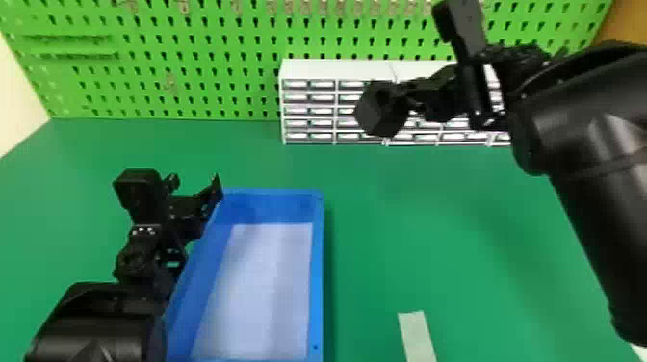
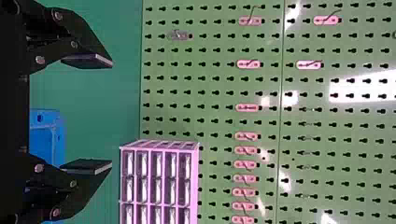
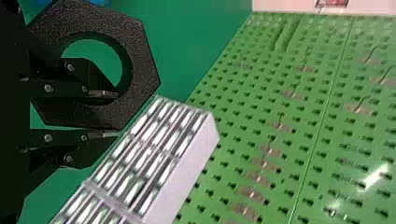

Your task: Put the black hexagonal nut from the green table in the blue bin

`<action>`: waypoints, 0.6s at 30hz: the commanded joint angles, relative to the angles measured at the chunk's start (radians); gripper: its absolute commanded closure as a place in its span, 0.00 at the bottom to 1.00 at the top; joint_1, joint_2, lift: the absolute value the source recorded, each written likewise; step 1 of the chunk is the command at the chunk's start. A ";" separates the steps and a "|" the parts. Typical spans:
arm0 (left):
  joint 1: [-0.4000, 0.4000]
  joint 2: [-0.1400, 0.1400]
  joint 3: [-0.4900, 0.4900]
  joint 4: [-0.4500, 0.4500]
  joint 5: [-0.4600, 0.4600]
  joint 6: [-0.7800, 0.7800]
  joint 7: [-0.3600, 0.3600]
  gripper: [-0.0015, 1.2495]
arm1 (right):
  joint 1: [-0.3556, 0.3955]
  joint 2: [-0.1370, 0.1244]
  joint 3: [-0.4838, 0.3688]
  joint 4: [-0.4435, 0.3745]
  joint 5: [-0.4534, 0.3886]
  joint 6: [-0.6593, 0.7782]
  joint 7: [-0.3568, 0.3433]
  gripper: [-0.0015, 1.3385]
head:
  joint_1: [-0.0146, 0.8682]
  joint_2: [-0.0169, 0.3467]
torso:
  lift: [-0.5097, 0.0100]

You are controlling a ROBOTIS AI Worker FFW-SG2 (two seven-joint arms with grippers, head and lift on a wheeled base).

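In the head view my right gripper [image 1: 409, 98] is raised at the upper right, in front of the drawer cabinet, holding the black hexagonal nut [image 1: 375, 115]. The right wrist view has the right gripper [image 3: 112, 114] shut on one side of the nut [image 3: 145, 60], one finger through its hole and the other against its outer edge. The blue bin [image 1: 318, 269] stands on the green table [image 1: 457, 216], left of and below the nut. My left gripper [image 1: 212, 207] is by the bin's back left rim; it stands open and holds nothing in the left wrist view [image 2: 111, 113].
The white drawer cabinet [image 1: 308, 70] is at the table's back, against the green pegboard [image 1: 192, 62] with its hooks. A pale strip [image 1: 416, 337] lies on the table right of the bin. A white sheet [image 1: 269, 289] covers the bin's floor.
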 commanded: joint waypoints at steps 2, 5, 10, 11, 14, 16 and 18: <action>0.000 0.000 0.001 0.001 0.000 0.000 0.000 0.39 | -0.006 0.005 0.062 -0.039 -0.057 -0.004 0.000 0.75 | 0.79 0.19 | 0.80; -0.002 0.000 0.001 0.001 0.000 0.000 0.000 0.39 | -0.009 0.006 0.091 -0.050 -0.087 -0.010 0.000 0.75 | 0.79 0.19 | 0.80; -0.002 0.002 0.001 0.001 0.000 0.000 0.000 0.39 | -0.012 0.010 0.133 -0.053 -0.142 -0.024 0.000 0.75 | 0.79 0.19 | 0.80; -0.002 0.002 0.001 -0.001 0.000 0.000 0.000 0.39 | -0.012 0.010 0.140 -0.055 -0.150 -0.026 0.000 0.75 | 0.79 0.19 | 0.80; -0.002 0.002 0.001 -0.001 0.000 0.000 0.000 0.39 | -0.012 0.010 0.171 -0.053 -0.181 -0.038 -0.002 0.75 | 0.79 0.19 | 0.80; -0.002 0.003 0.001 -0.001 0.000 0.000 0.000 0.39 | -0.014 0.010 0.195 -0.053 -0.198 -0.047 -0.003 0.75 | 0.79 0.19 | 0.80; -0.002 0.003 0.001 -0.001 0.002 0.000 0.000 0.39 | -0.020 0.008 0.226 -0.053 -0.222 -0.052 -0.020 0.75 | 0.79 0.19 | 0.80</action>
